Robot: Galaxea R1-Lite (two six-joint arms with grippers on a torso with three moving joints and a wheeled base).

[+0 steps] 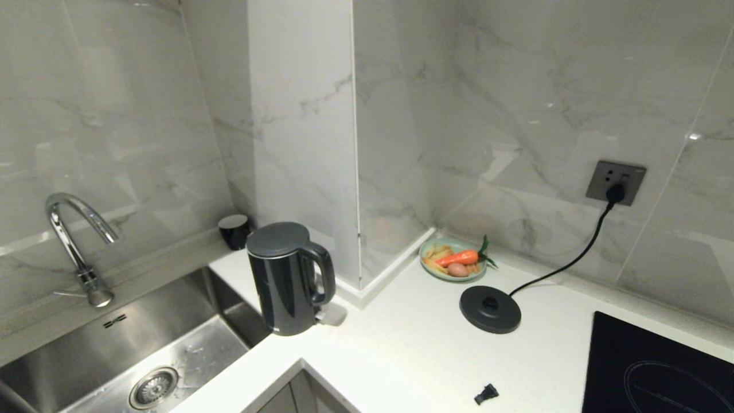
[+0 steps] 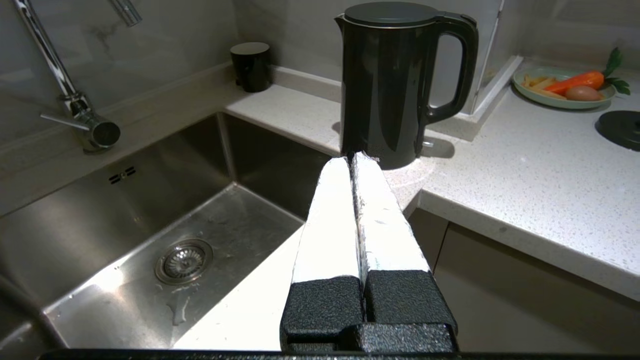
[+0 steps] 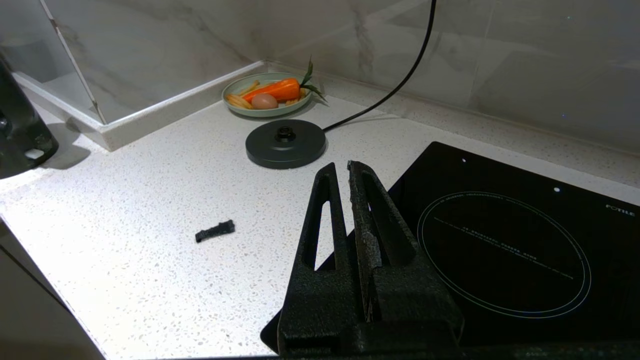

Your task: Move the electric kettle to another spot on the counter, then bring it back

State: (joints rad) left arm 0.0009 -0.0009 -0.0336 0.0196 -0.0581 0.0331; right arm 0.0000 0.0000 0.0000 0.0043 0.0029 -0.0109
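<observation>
Sink: brushed steel basin point(image 1: 172, 344) with chrome tap point(image 1: 74, 241), far left.
Left gripper: white-padded fingers pressed together point(image 2: 351, 159), empty, just short of the kettle's foot, above the sink corner.
Kettle: tall dark grey cylindrical electric kettle point(image 1: 284, 278) with loop handle, upright on the white speckled stone counter point(image 1: 413, 344) beside the sink, well apart from its flat black round base disc point(image 1: 490, 310).
Right gripper: black fingers closed point(image 3: 347, 170), empty, over the black glass hob point(image 3: 500, 240), far right.
Progress: judged one leg done; return to base remains, no grasp yet.
</observation>
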